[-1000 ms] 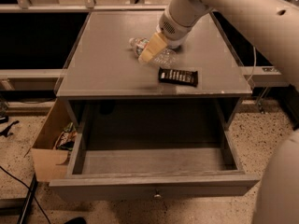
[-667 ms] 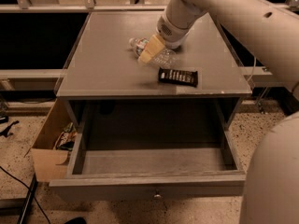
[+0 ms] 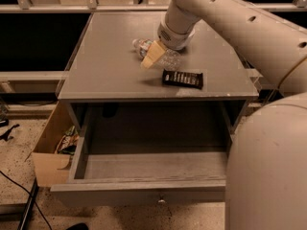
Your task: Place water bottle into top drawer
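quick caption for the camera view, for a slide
Claw down at the bottle lying on the cabinet top, dark packet beside it, top drawer open below.

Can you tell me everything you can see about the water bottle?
The water bottle is small, clear, ribbed plastic. It lies on its side on the grey cabinet top, just behind a dark flat packet, not in the open top drawer below. The robot's end effector is right on it, covering its middle.

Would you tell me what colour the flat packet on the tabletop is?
Black packet, camera view; the gripper is behind it, at the water bottle.
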`<state>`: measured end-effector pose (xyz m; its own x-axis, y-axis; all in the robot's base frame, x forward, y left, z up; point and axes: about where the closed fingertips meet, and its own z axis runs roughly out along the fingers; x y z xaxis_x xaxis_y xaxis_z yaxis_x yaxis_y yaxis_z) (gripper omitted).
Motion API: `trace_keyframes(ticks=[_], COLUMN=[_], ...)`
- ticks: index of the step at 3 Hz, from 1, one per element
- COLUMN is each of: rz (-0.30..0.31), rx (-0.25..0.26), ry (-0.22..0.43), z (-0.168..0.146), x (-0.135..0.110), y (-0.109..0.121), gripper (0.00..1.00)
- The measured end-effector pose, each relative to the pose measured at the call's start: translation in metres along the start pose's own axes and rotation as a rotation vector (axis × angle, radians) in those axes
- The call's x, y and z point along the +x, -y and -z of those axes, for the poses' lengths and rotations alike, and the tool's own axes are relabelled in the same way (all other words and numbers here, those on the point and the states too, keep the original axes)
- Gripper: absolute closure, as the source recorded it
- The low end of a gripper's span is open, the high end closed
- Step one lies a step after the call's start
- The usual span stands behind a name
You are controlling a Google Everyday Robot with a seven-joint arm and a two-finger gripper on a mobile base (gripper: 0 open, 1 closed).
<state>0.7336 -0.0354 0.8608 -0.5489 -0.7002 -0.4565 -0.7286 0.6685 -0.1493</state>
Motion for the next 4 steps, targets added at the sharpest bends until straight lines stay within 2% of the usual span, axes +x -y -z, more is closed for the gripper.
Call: trace_keyframes(ticks=[2,3,4], rz=[-0.026,-0.027,-0.027], rx=[-0.007,-0.007,-0.007], ry=[-0.056,-0.059,-0.059], z=[-0.0208,-0.0217,-0.0217], x=[0.0056,0.0058,0.0058], y=[0.0025,0.0025,0.0025], gripper=[0.0,0.15,0.45])
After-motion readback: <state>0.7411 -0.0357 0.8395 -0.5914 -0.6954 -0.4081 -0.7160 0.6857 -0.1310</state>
